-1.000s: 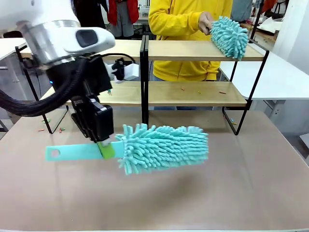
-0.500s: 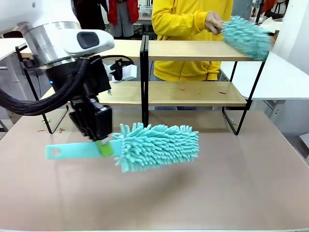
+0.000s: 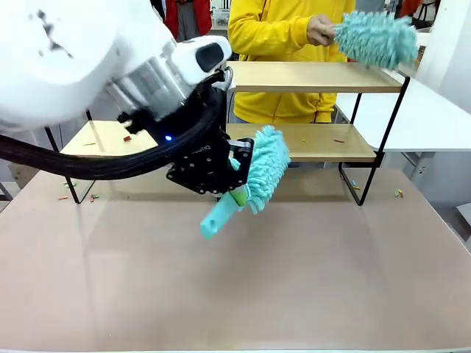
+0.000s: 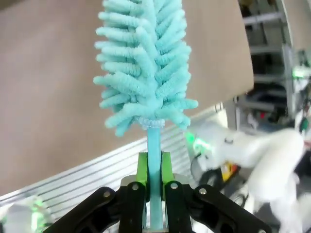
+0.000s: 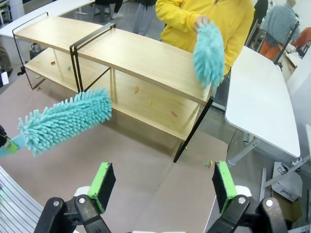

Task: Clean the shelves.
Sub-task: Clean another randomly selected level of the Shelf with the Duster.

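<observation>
- Left wrist view: the left gripper [image 4: 154,167] is clamped narrow on the flat turquoise handle of a fluffy duster [image 4: 146,73], with its green pads [image 4: 142,167] pressed to both sides of the handle just below the head
- In the front view this left gripper [image 3: 237,193] hangs above the grey-brown tabletop [image 3: 294,279], and the duster [image 3: 266,165] is tilted, its head up and its handle end pointing down toward the tabletop without touching it
- The duster's head is near the front edge of the lower tier of the shelves [image 3: 316,77], just right of the black centre post; whether it touches the wood cannot be told
- The right gripper [image 5: 163,187] is spread wide with nothing between its pads [image 5: 103,187], high above the tabletop and facing the shelves [image 5: 141,56]
- The shelves stand at the far side of the tabletop, between the robot and a person in a yellow top
- Small coloured scraps [image 3: 303,140] lie on the lower boards
- The person's hand [image 3: 321,31] holds a second duster [image 3: 375,37] just above the right end of the top board
- A white table [image 3: 434,118] stands beside the right end of the shelves
</observation>
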Tool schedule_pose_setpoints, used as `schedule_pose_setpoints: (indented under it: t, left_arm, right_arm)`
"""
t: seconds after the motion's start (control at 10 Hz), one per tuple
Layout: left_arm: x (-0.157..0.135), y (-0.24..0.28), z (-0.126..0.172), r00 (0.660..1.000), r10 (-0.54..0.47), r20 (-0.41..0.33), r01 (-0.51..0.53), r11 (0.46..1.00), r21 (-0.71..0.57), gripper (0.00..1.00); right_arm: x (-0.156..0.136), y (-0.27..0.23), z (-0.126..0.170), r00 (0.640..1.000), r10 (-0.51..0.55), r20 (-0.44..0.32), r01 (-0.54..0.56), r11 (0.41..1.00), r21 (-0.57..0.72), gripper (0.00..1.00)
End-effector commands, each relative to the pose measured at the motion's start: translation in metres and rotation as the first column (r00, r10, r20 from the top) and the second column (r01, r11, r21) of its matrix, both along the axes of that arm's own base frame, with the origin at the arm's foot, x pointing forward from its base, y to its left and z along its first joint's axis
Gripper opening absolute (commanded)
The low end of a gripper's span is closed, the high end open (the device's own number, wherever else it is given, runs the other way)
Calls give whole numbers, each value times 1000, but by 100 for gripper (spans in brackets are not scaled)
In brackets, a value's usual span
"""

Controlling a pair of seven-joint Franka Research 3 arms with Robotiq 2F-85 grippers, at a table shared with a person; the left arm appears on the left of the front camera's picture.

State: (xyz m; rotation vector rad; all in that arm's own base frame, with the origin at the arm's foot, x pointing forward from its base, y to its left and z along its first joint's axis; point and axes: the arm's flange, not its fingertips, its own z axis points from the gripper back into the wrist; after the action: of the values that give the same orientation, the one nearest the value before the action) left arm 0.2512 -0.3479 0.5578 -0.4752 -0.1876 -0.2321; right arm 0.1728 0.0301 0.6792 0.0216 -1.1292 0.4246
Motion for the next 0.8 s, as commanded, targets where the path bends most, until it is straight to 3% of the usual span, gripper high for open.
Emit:
schedule_pose_setpoints:
  t: [0.0, 0.1, 0.3, 0.5, 0.7]
  left_arm:
    - [2, -22, -8, 982, 160, 101, -165, 985, 43, 0]
    - [8, -35, -7, 960, 221, 173, -230, 973, 28, 0]
    - [18, -49, -6, 941, 258, 217, -275, 960, 50, 0]
    - [28, -64, -9, 932, 253, 258, -280, 957, 71, 0]
    - [54, -79, -16, 934, 256, 250, -291, 950, 113, 0]
  right_arm:
    - [0, -1, 1, 1000, 7, 0, -7, 1000, 7, 100]
    - [0, -1, 1, 1000, 7, 0, -7, 1000, 7, 100]
    - [0, -1, 1, 1000, 7, 0, -7, 1000, 7, 100]
    - [0, -1, 1, 1000, 7, 0, -7, 1000, 7, 100]
    - [0, -1, 1, 1000, 7, 0, -7, 1000, 7, 100]
